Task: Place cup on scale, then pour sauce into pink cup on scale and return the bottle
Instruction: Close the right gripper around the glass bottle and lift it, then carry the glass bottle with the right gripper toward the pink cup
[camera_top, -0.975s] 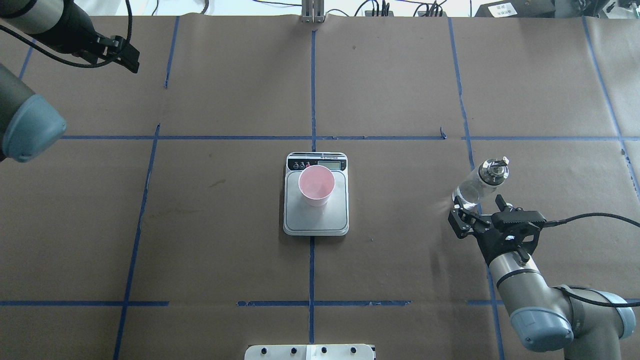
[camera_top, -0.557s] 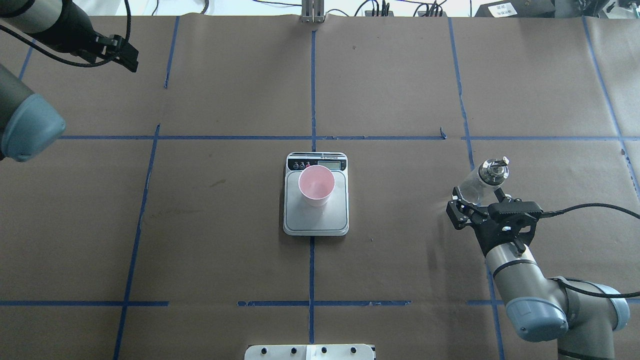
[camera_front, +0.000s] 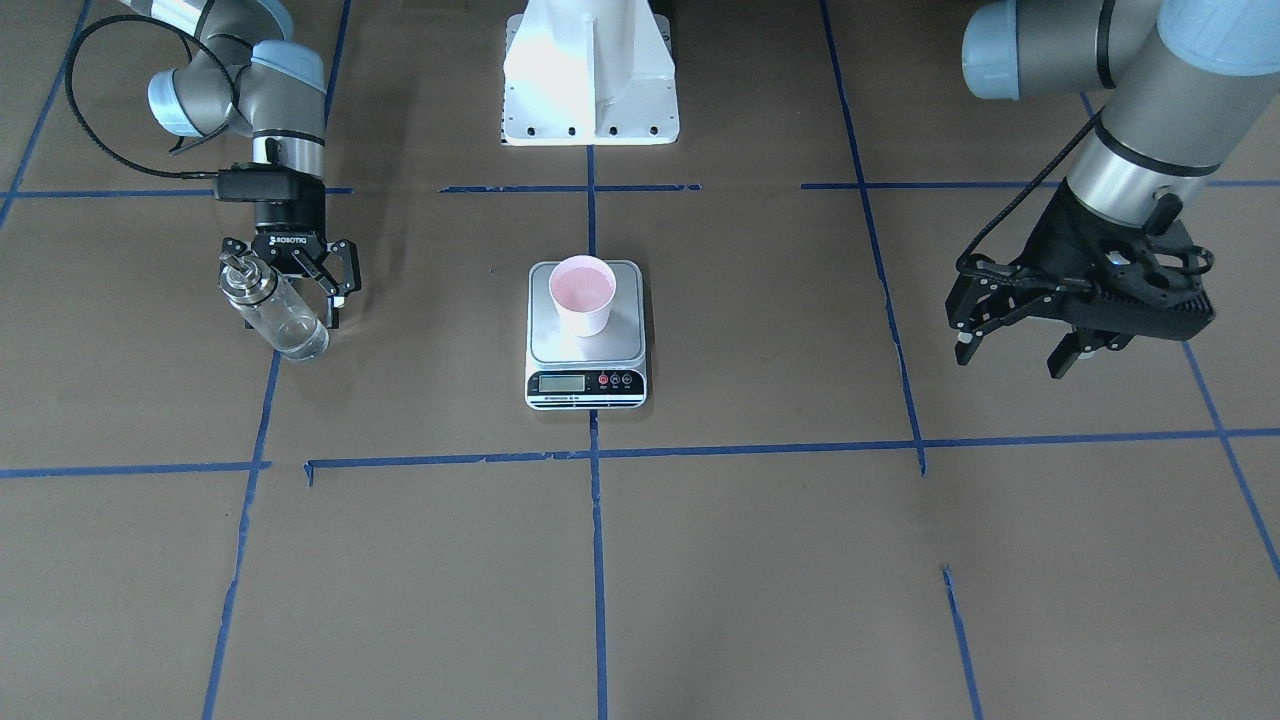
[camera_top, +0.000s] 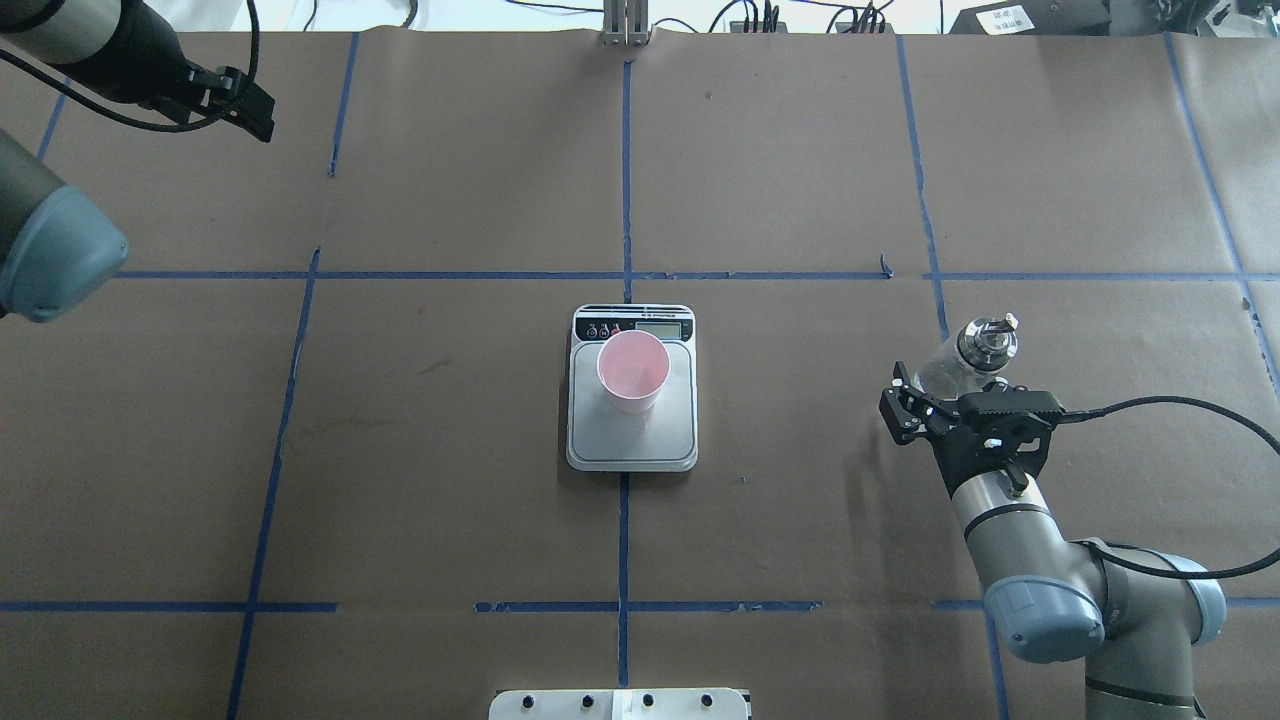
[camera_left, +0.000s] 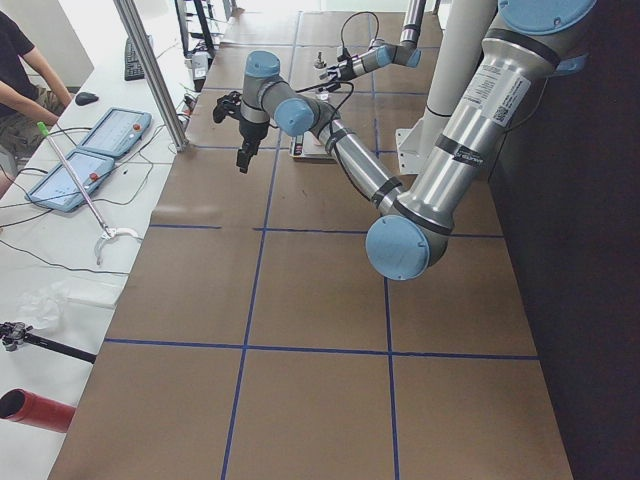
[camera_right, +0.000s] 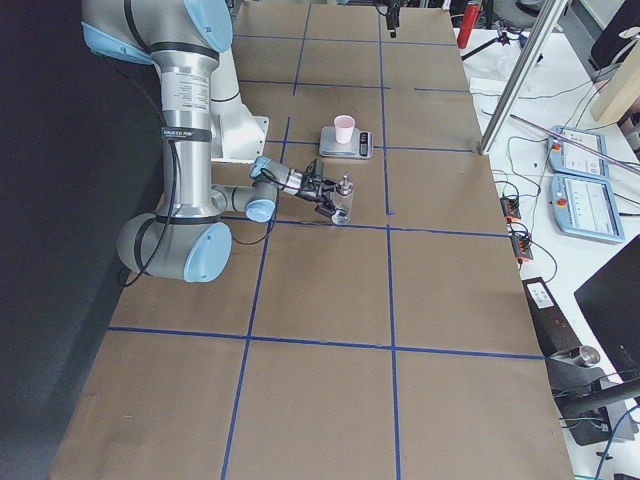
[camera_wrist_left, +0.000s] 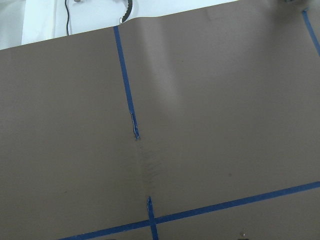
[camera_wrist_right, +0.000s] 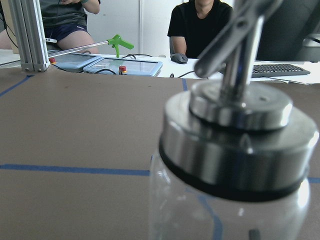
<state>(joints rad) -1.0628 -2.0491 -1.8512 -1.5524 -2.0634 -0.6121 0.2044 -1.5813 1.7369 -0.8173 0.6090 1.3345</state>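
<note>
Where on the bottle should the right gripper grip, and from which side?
Take the bottle by its glass body, below the metal cap: the straight round wall suits a two-finger grip, while cap and spout are stepped. Come in level from the robot's side, where the open right gripper sits.

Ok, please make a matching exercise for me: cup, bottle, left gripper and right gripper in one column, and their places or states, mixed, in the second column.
Column one
1. cup
2. bottle
3. left gripper
4. right gripper

Column two
A. open, right at the bottle
B. stands on the scale
C. open and empty, raised over the table, far from the scale
D. stands upright on the table, silver cap on top

Pairs: 1-B, 2-D, 3-C, 4-A
</note>
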